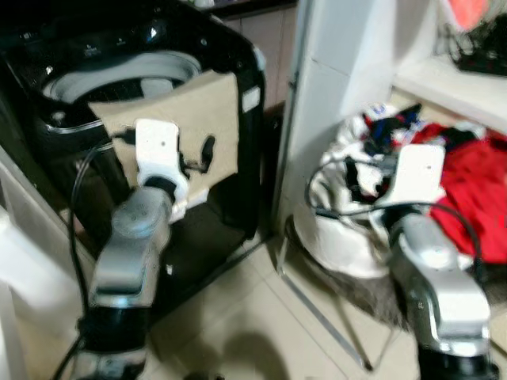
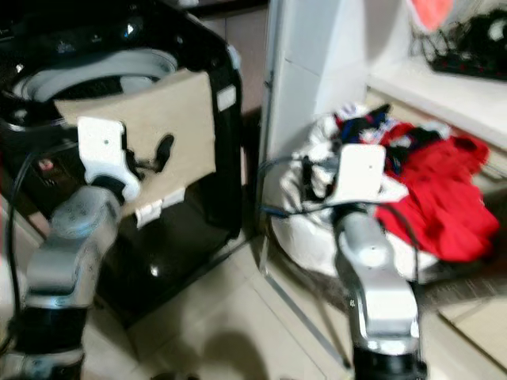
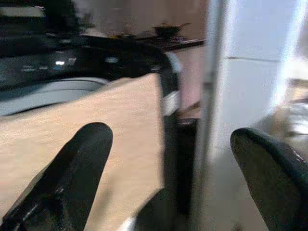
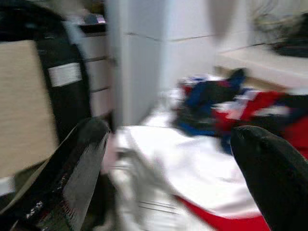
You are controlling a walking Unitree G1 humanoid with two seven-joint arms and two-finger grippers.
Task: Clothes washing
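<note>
Left eye view: the left pincer (image 3: 168,178) is raised in front of the black top-loading washing machine (image 1: 238,47), whose grey drum opening (image 1: 119,75) lies just beyond and above it. A tan flat cardboard sheet (image 1: 198,111) leans against the machine's front, directly ahead of this pincer. In the left wrist view its 2 black fingers (image 3: 72,173) stand wide apart with nothing between them; the sheet's edge and a white tiled pillar (image 3: 250,96) are seen through the gap.

The right pincer (image 4: 168,178) is held out toward the pile of laundry, near it and not touching it as far as can be judged. In the right wrist view its 2 fingers (image 4: 77,168) are likewise spread wide and hold nothing. Directly ahead of it lies a white cloth bundle (image 1: 341,237); beyond that are dark blue garments (image 4: 211,96), and to the pincer's right a large red garment (image 1: 475,190). The pile rests on a raised seat with metal legs beside the white pillar, below a white shelf (image 1: 451,83).

Both wrist views are blurred, so finer detail of the clothes cannot be made out.
</note>
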